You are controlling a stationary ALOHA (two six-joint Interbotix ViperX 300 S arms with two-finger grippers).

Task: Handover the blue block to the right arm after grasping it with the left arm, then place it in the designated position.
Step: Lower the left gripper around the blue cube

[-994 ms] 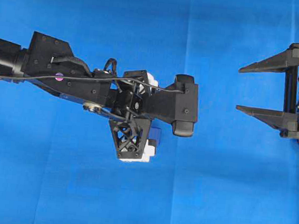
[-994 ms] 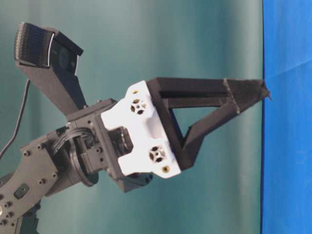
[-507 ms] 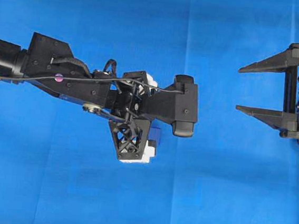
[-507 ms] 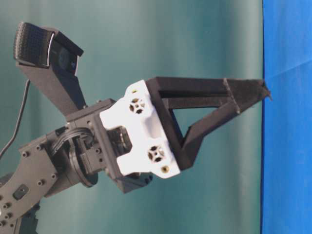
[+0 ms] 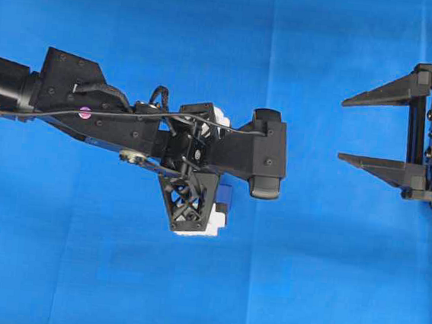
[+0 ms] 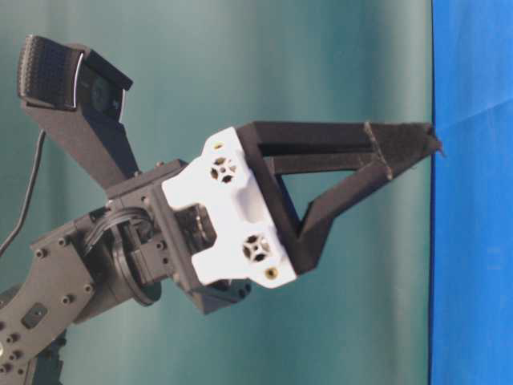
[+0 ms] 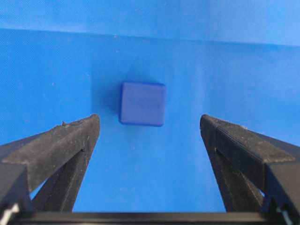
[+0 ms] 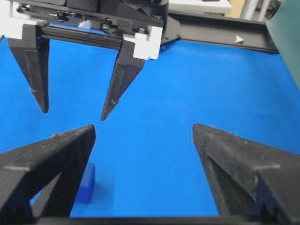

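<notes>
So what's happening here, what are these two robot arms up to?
The left arm's gripper hangs open over the blue cloth, fingers pointing down, with the blue block lying on the cloth in line with the gap between them. It hasn't grasped the block yet. The right arm's gripper waits off to the side, also open and empty. So the pickup hasn't happened yet, and the handover comes after it.

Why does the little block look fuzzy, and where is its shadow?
In the left wrist view the block is a bit soft at its edges, with a faint darker patch of cloth along its left side; in the right wrist view it peeks out, blurry, behind the right end effector's near finger, which is itself out of focus.
</notes>
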